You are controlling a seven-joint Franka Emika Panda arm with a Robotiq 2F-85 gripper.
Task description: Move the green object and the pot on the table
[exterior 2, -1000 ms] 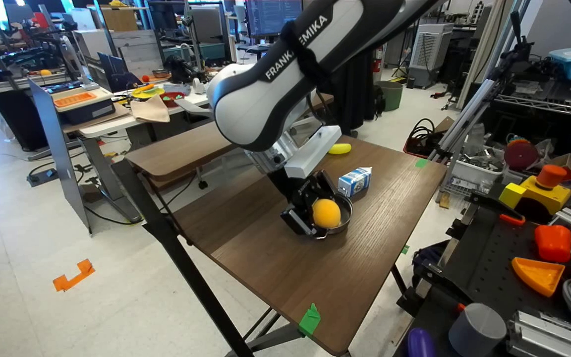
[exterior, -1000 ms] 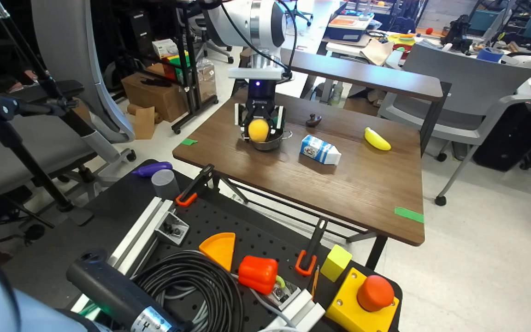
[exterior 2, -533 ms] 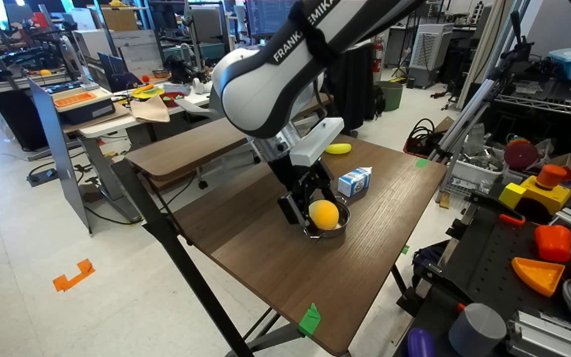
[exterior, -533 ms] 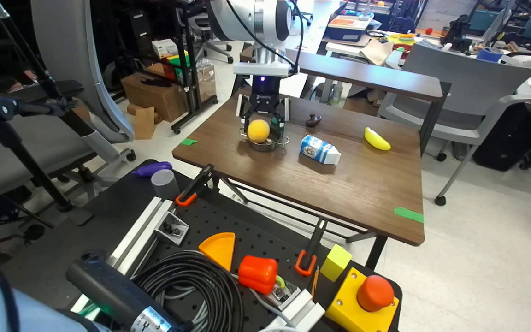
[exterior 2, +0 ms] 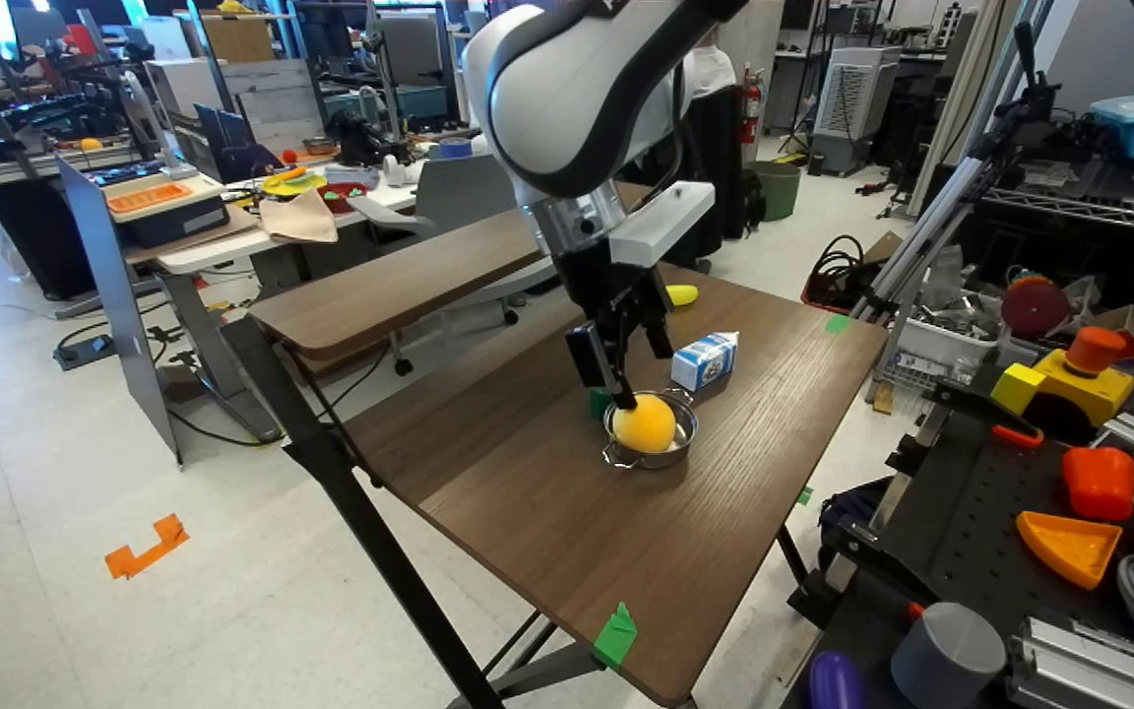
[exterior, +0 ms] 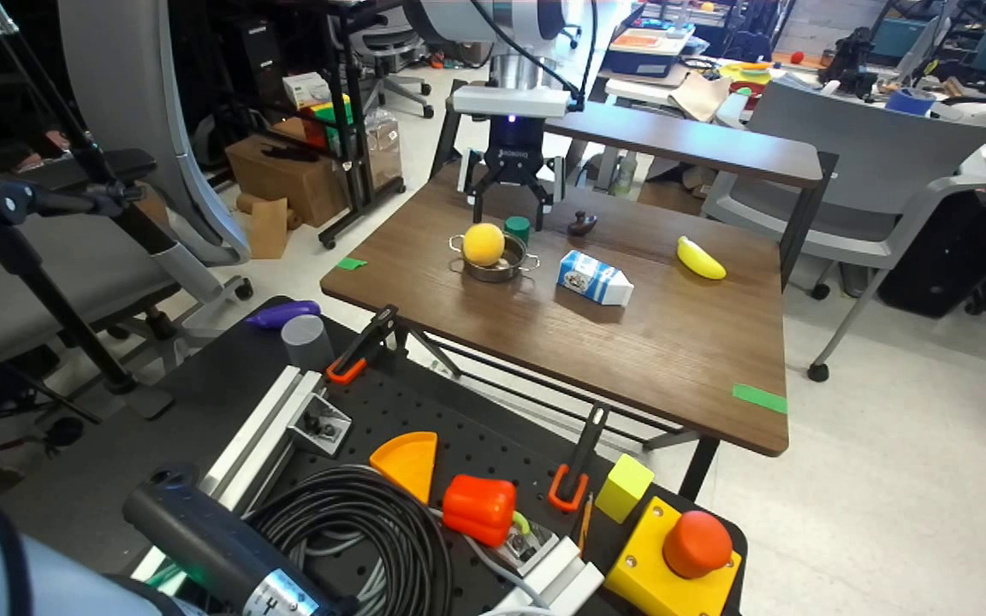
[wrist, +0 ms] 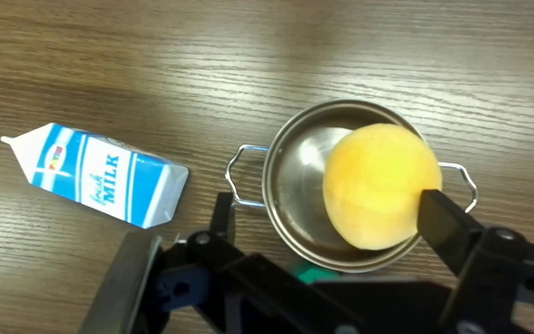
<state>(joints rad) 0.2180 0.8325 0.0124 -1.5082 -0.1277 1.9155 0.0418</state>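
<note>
The pot (exterior: 494, 274) is a small silver metal pot with two wire handles. It stands upright on the dark brown table (exterior: 664, 342), also seen in an exterior view (exterior 2: 682, 450) and the wrist view (wrist: 295, 195). A yellow-orange ball (exterior: 484, 245) rests inside it against one side. The green object (exterior: 517, 228), a small dark-green cylinder, stands just behind the pot. It is mostly hidden by my gripper in the wrist view (wrist: 314, 273) and partly hidden in an exterior view (exterior 2: 598, 402). My gripper (exterior: 509, 219) is open and empty above the green object and pot.
A blue-and-white milk carton (exterior: 595, 278) lies beside the pot. A small dark brown object (exterior: 582, 224) and a yellow banana (exterior: 700, 258) lie further along the table. A raised shelf (exterior: 681, 137) runs along the table's back. Green tape (exterior: 760, 398) marks the edges.
My gripper has risen from around the pot and moved back, and to the right in an exterior view. The green object behind the pot has come into plain sight. Pot and ball stay nearly in place.
</note>
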